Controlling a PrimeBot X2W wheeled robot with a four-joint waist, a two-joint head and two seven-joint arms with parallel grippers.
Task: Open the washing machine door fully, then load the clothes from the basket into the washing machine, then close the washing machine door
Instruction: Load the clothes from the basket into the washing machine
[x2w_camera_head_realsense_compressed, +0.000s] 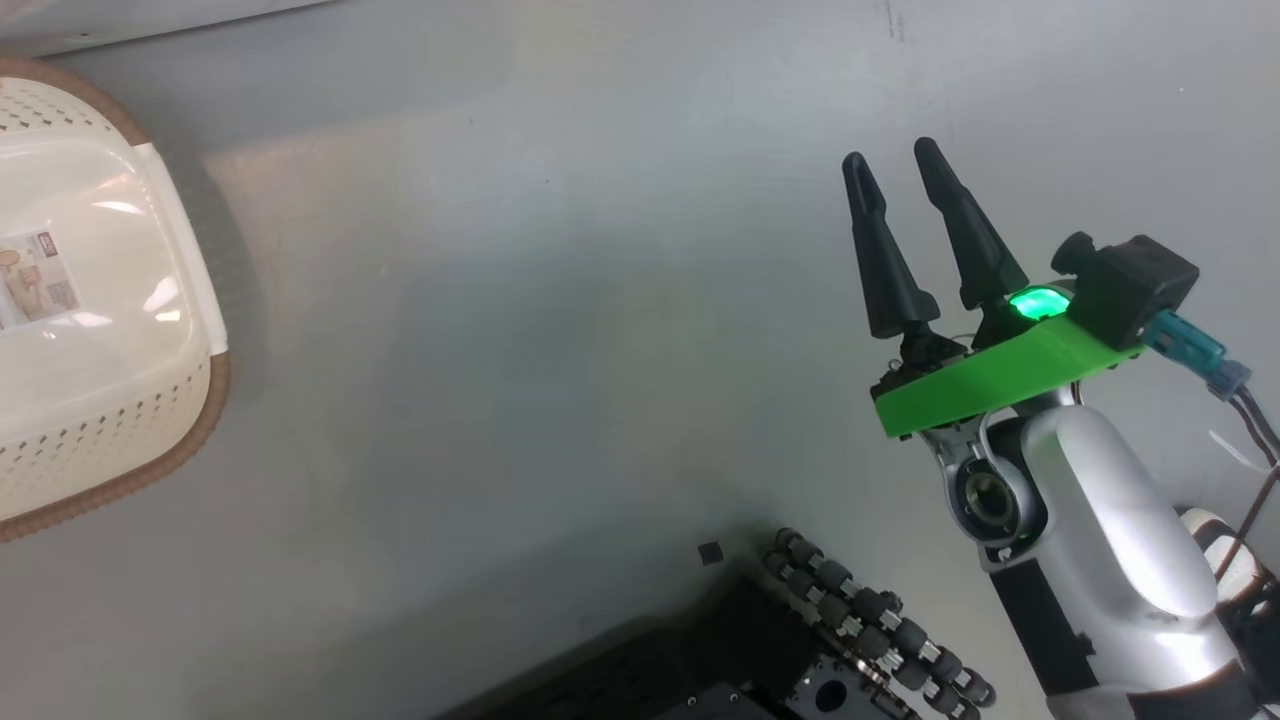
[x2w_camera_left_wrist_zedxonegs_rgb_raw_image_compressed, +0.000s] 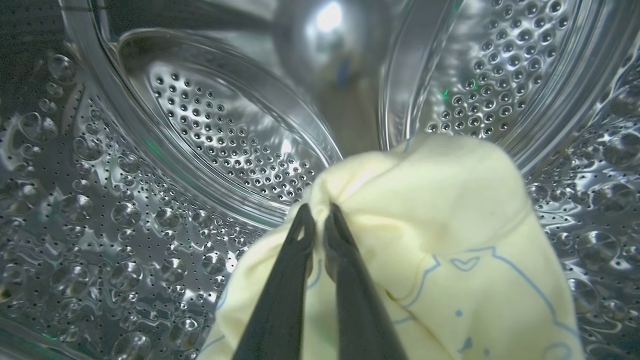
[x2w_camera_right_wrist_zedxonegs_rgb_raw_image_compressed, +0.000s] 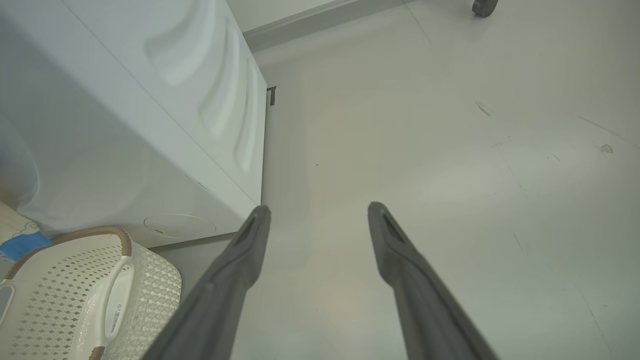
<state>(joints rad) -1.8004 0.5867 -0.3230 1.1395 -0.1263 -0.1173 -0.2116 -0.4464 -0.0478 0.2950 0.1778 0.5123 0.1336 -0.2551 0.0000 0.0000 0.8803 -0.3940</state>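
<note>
Head view: my right claw (x2w_camera_head_realsense_compressed: 890, 153) hangs over the grey floor, fingers spread with nothing between them. The cream basket (x2w_camera_head_realsense_compressed: 150, 470) sits at the far left edge, bottom label showing.

Left wrist view: my left claw (x2w_camera_left_wrist_zedxonegs_rgb_raw_image_compressed: 319, 210) is inside the steel drum (x2w_camera_left_wrist_zedxonegs_rgb_raw_image_compressed: 225, 130) - fingers pinched tight on the pale yellow clothes (x2w_camera_left_wrist_zedxonegs_rgb_raw_image_compressed: 440, 210).

Right wrist view: fingers apart above the floor, the white washing machine (x2w_camera_right_wrist_zedxonegs_rgb_raw_image_compressed: 125, 125) off to the left, with the basket just beside its lower corner.
</note>
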